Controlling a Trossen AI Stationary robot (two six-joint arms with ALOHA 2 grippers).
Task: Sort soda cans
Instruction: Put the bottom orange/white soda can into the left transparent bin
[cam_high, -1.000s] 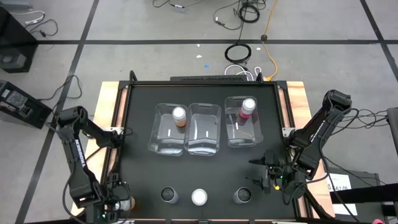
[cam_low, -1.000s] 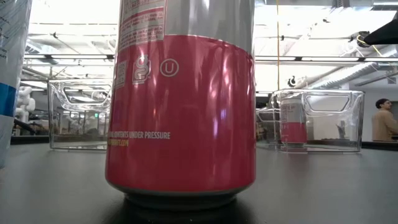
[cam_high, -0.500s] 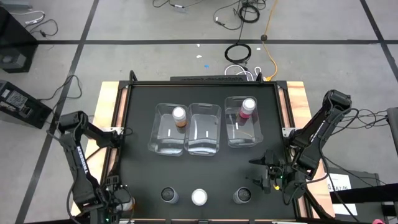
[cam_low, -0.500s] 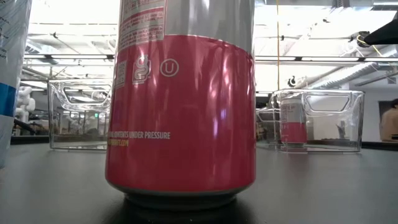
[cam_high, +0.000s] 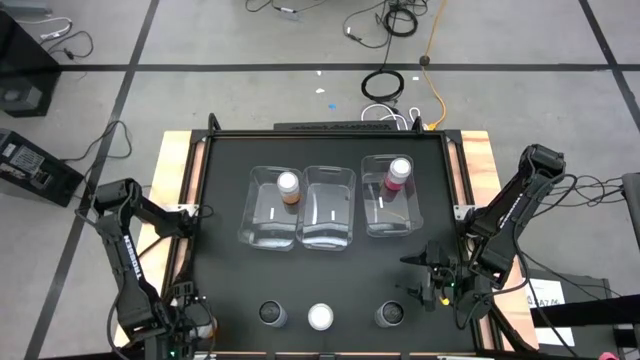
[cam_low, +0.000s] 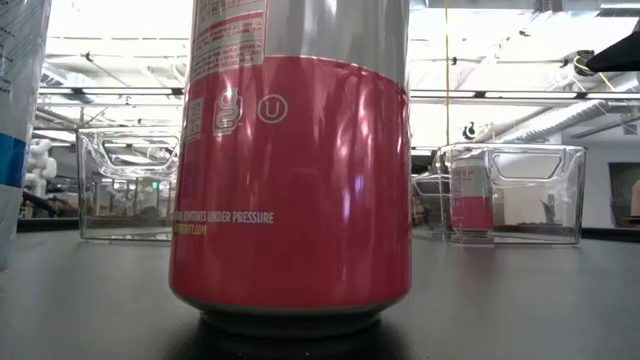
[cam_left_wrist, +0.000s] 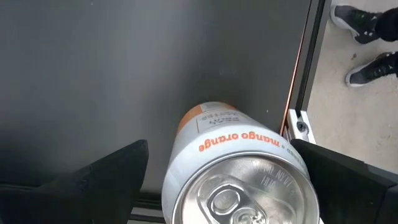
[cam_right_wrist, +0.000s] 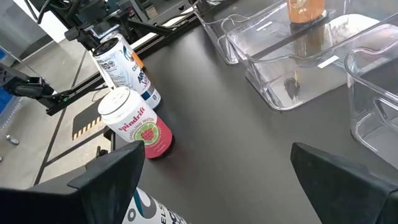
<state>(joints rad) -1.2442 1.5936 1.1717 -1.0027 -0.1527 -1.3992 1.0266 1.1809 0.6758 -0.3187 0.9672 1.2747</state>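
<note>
An orange can (cam_left_wrist: 239, 177) with a silver top, marked "mango orange", stands upright at the table's near left corner (cam_high: 203, 327). My left gripper (cam_left_wrist: 219, 147) (cam_high: 190, 325) is open above it, one finger on each side. A pink can (cam_high: 320, 317) (cam_low: 290, 180) stands at the near edge between two dark-topped cans (cam_high: 272, 314) (cam_high: 390, 315) with white and blue bodies (cam_right_wrist: 121, 62). Another orange can (cam_high: 288, 187) stands in the left bin, and another pink can (cam_high: 398, 172) in the right bin. My right gripper (cam_high: 430, 282) (cam_right_wrist: 227, 180) hangs open near the right edge, touching nothing. My left gripper comes at the orange can from above, its fingers beside the can's upper body (cam_left_wrist: 186, 134). Dark table shows between one finger (cam_left_wrist: 118, 171) and the can. The other finger (cam_left_wrist: 339, 171) meets the can's outline; I cannot tell whether it touches.
Three clear plastic bins (cam_high: 326, 232) stand side by side in the middle of the black table; the middle one holds no can. A raised frame rail (cam_left_wrist: 298, 112) runs along the table's left edge next to the orange can. Bare table lies between the bins and the near row.
My left arm has shifted a little toward the near edge, bringing its gripper over the orange can at the near left corner. The cans and my right arm have stayed put. A person beyond the far right of the table has left the low view.
</note>
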